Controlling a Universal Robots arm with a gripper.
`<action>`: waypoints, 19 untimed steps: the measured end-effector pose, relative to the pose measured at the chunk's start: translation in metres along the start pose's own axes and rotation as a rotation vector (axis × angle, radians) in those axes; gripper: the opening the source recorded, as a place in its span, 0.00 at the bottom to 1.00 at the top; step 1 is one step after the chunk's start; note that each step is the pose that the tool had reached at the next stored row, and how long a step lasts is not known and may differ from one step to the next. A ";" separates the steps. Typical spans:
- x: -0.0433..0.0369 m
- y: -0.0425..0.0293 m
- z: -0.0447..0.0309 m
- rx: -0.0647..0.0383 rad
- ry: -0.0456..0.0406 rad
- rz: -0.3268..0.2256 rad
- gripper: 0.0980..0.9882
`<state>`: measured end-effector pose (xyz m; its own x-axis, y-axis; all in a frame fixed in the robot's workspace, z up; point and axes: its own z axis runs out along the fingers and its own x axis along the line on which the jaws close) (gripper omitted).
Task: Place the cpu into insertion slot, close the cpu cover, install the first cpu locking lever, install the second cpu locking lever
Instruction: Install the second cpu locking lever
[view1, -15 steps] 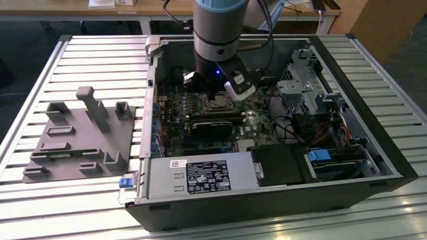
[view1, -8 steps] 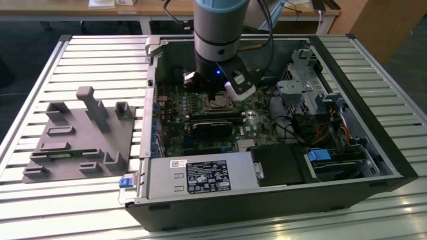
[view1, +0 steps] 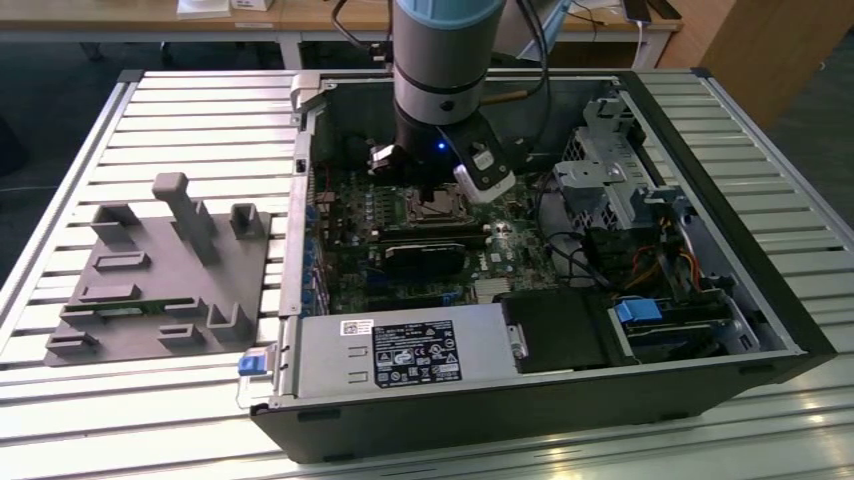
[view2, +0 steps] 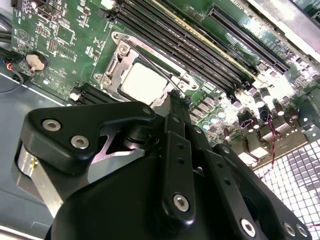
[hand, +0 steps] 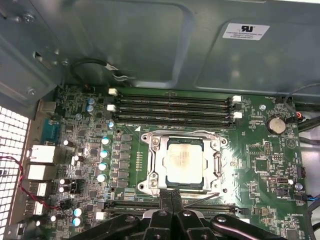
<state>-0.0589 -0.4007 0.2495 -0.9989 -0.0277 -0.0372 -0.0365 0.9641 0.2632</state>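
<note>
Your slatted metal desk (view1: 120, 150) carries an open computer case (view1: 747, 290) and a grey moulded fixture (view1: 160, 270). On the green motherboard (hand: 260, 155), the flat, dull silver cpu (hand: 184, 162) lies in the insertion slot (hand: 165, 186), framed by the thin silvery cpu cover (hand: 152, 165) lying flat. Your arm stands upright over the socket; the black end effector (hand: 172, 192) has its fingertips (view2: 176, 100) pressed together, gripping nothing, at the cover's edge.

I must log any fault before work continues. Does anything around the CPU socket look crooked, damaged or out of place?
Nothing stands out. The cpu sits flat and square in the insertion slot, the cpu cover lies down around it, and the gripper is at the socket's edge. No visible damage to the green circuit board.
</note>
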 end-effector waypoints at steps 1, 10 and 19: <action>0.0000 -0.0001 0.0003 0.000 -0.0001 0.000 0.01; 0.0001 -0.0018 0.0048 0.000 0.0001 0.000 0.01; 0.0003 -0.0044 0.0069 0.000 0.0000 0.000 0.01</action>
<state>-0.0588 -0.4031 0.2417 -0.9989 -0.0278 -0.0372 -0.0366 0.9641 0.2631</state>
